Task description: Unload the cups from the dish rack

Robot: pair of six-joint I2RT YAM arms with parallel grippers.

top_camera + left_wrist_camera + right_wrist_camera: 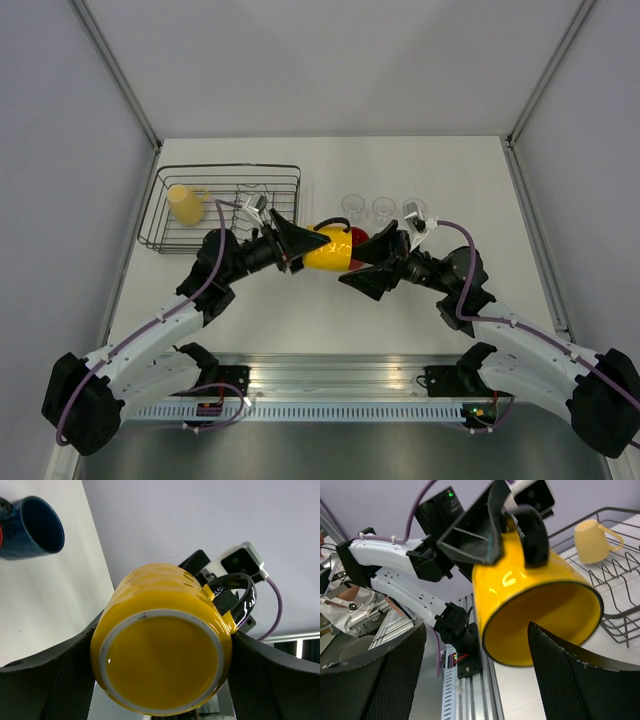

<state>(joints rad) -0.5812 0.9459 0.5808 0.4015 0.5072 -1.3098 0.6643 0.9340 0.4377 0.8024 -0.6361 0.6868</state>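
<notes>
My left gripper (300,246) is shut on the bright yellow mug (328,248), a mug with a black handle, and holds it on its side above the table's middle. In the left wrist view both fingers of my left gripper (162,680) press the sides of the yellow mug (162,630) near its base. My right gripper (366,262) is open at the mug's mouth. In the right wrist view the yellow mug (520,590) has its rim between the spread fingers of my right gripper (476,650). The dish rack (290,185) holds the pale yellow mug (184,204).
Three clear tumblers (383,208) stand in a row on the table behind the grippers. A red mug (358,236) peeks out behind the yellow mug. A blue mug (35,527) lies on the table beside it. The rack (620,625) is at the back left.
</notes>
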